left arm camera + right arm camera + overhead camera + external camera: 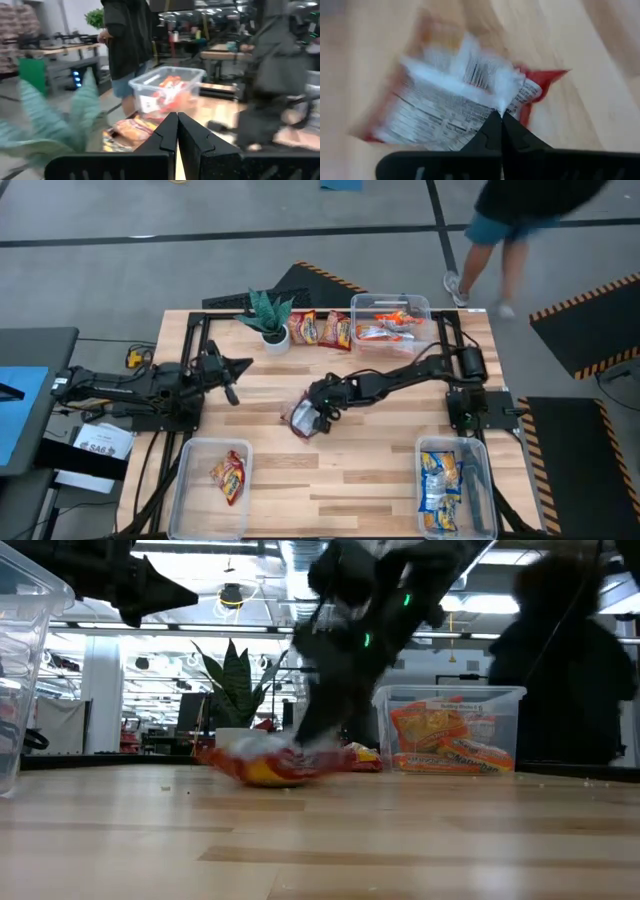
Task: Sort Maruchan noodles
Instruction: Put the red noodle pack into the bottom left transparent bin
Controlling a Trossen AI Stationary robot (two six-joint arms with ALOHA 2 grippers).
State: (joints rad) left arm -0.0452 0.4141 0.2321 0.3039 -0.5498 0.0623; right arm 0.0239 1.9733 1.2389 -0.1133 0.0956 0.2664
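Right claw: your right gripper (312,418) sits at mid-table with its fingers pinched together on the edge of a red packet (300,420) — the wrist view shows the tips (498,120) meeting on the crinkled seam, label side with the barcode facing the camera.
Red packet: lying on the bare wood near the table's centre, well apart from every bin; in the low view it rests on the tabletop (270,768) under the arm.
Left claw: your left gripper (238,367) waits over the table's left side, fingers (167,135) fully closed with nothing between them.
Far bin (425,308): holds orange packets (390,325).
Loose packets: two red ones (322,330) lie on the table between the plant (268,315) and the far bin.
Near-left bin (190,480): one red packet (230,477) inside.
Near-right bin (485,480): blue-yellow packets (440,485) stacked inside.
Person (510,220): walking past beyond the table's far right corner.
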